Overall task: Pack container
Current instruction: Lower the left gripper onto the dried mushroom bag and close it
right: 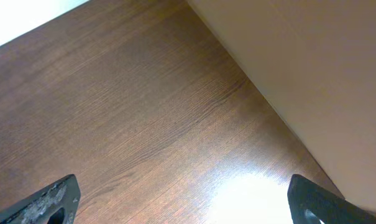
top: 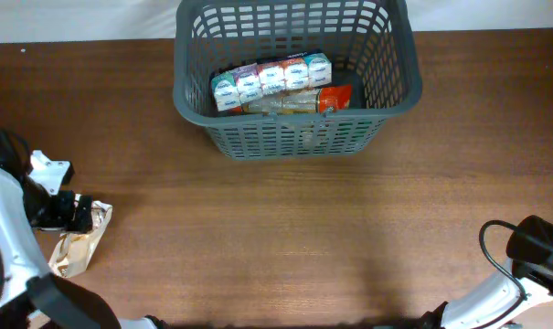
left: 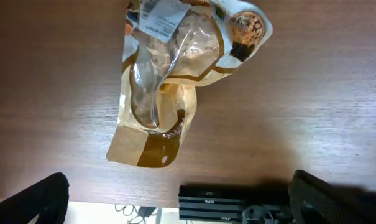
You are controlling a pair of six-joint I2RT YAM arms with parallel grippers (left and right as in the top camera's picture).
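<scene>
The container (top: 399,96), a dark grey slotted basket, stands at the back middle of the table. Inside it lie a row of small white cartons (top: 271,77), a clear packet (top: 281,105) and an orange packet (top: 334,98). At the left edge lies a tan snack bag (top: 78,245) with a clear window. My left gripper (top: 78,213) hovers well above its upper end. In the left wrist view the snack bag (left: 175,81) lies flat ahead of my open left gripper (left: 181,208), untouched. My right gripper (right: 184,208) is open over bare wood, far from the basket.
The right arm (top: 535,249) sits at the front right corner. A black box (left: 225,202) hangs at the table's near edge below the left gripper. A beige surface (right: 312,62) borders the table in the right wrist view.
</scene>
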